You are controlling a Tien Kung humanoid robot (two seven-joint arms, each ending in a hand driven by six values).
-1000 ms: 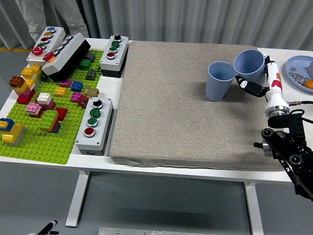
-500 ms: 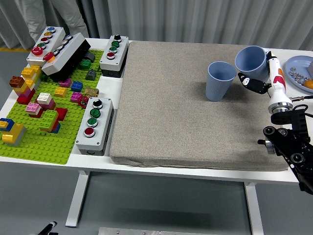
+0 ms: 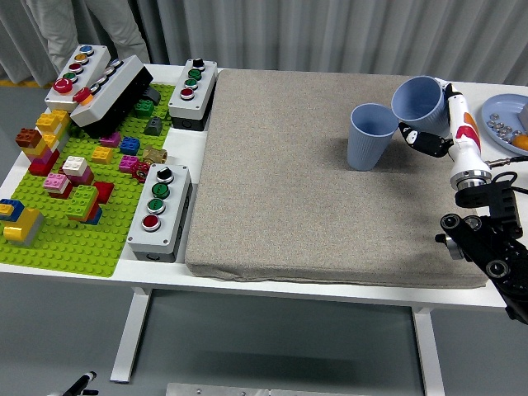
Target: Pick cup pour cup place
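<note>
The right hand [image 3: 436,132] comes in from the right edge of the head view, its white and red shell and black fingers [image 3: 421,140] wrapped round the tilted blue cup [image 3: 419,101], which it holds raised above the grey mat [image 3: 313,181]. That cup leans with its open mouth turned up and toward the left. Just to the left of the hand, and a little lower in the picture, the second blue cup [image 3: 370,136] stands upright on the mat; the tilted cup's rim is just beside its far right rim, and whether the two touch cannot be told. Behind the hand, the black arm [image 3: 491,247] runs down to the lower right corner.

To the right of the hand, at the picture's edge, a blue plate [image 3: 500,114] lies on the white worktop [image 3: 177,148], with small silvery pieces and something orange on it, only partly in view.

Well to the left of the hand, past the mat, three grey button boxes stand on the worktop: one near the front [image 3: 158,210], one at the back [image 3: 192,93], and a third far left [image 3: 78,74], with a dark box leaning against it. Beside them a green baseplate [image 3: 66,223] carries coloured bricks [image 3: 74,177]. At the far side, top left, a person's legs [image 3: 82,25] show before the grey curtain.
</note>
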